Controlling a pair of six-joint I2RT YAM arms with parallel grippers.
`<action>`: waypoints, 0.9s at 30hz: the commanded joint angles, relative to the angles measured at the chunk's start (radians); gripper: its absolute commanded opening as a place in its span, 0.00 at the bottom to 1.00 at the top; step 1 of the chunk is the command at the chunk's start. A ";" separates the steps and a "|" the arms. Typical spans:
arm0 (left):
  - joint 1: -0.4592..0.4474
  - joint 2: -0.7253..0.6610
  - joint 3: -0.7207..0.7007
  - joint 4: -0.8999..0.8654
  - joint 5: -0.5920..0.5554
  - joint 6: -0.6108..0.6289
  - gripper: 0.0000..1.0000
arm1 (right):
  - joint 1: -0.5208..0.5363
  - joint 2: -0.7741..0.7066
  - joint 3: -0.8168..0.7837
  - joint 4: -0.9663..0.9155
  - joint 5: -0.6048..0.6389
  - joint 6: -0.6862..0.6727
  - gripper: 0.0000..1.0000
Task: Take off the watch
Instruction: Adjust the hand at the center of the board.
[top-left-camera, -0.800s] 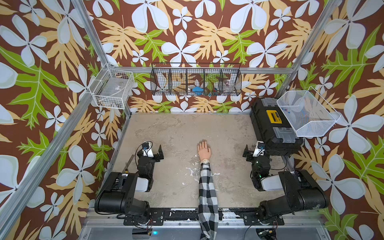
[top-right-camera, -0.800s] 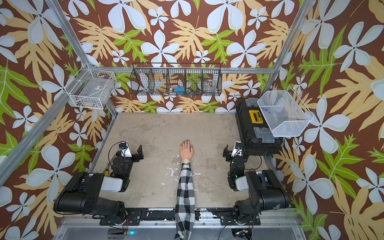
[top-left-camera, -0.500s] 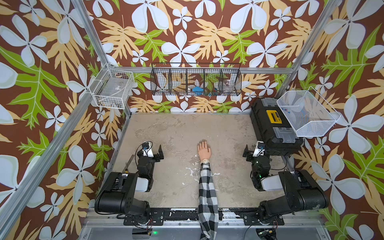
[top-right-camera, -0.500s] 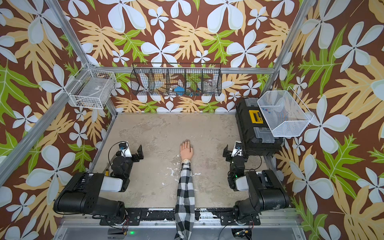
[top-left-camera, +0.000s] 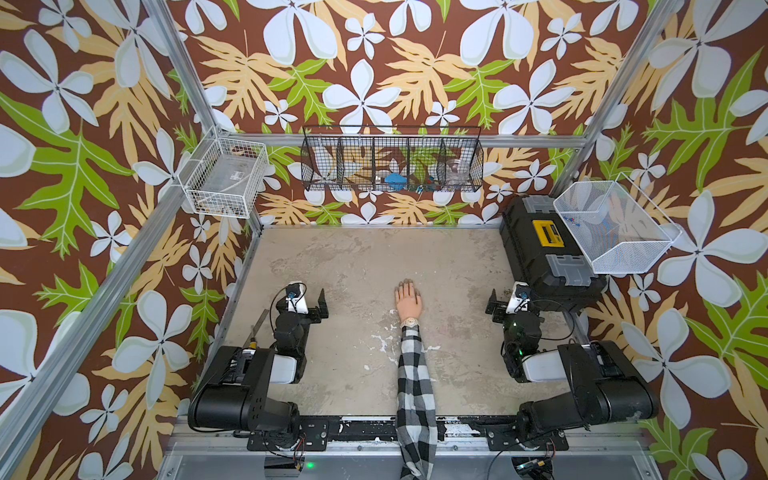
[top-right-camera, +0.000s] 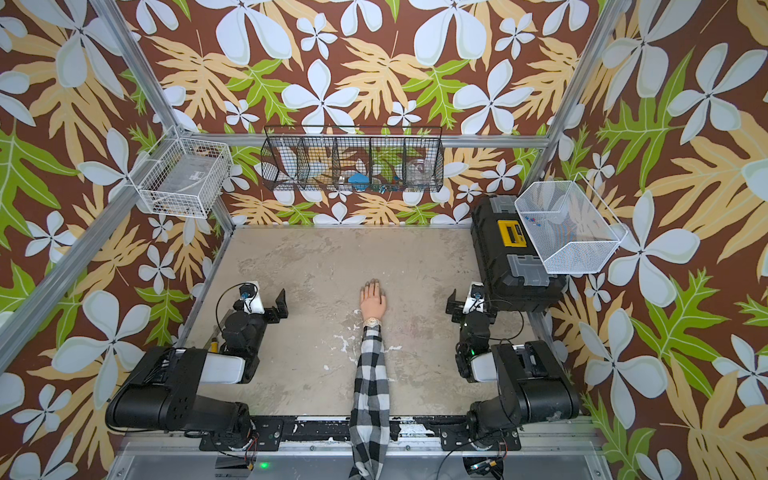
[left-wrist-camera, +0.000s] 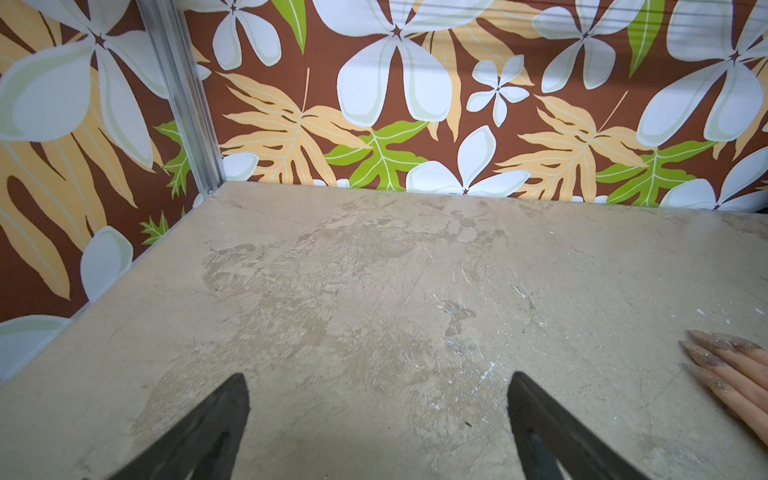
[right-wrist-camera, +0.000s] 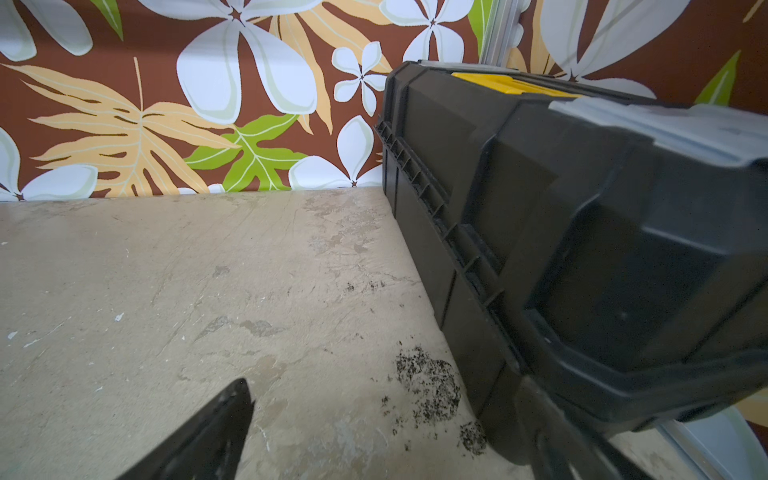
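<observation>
my left end effector (left-wrist-camera: 378, 384) stands wide open and empty over the bare desk (left-wrist-camera: 332, 291). my right end effector (right-wrist-camera: 384, 390) is just as wide and empty, with the black toolbox (right-wrist-camera: 582, 208) just beside its outer finger. between the two, well apart from both, lies the mannequin hand (top-left-camera: 408, 299), palm down. the watch (top-left-camera: 410, 322) sits round its wrist, at the edge of the checked sleeve (top-left-camera: 415, 382). its strap looks pale, though it is too small to be sure.
</observation>
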 joint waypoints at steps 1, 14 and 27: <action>0.000 -0.050 0.035 -0.084 -0.030 -0.013 0.98 | 0.000 -0.077 0.048 -0.142 0.016 0.007 1.00; -0.009 -0.284 0.324 -0.763 0.038 -0.380 0.92 | -0.002 -0.185 0.435 -0.993 -0.116 0.473 1.00; -0.459 -0.314 0.469 -1.125 -0.086 -0.575 0.87 | 0.051 -0.331 0.395 -1.165 -0.421 0.498 1.00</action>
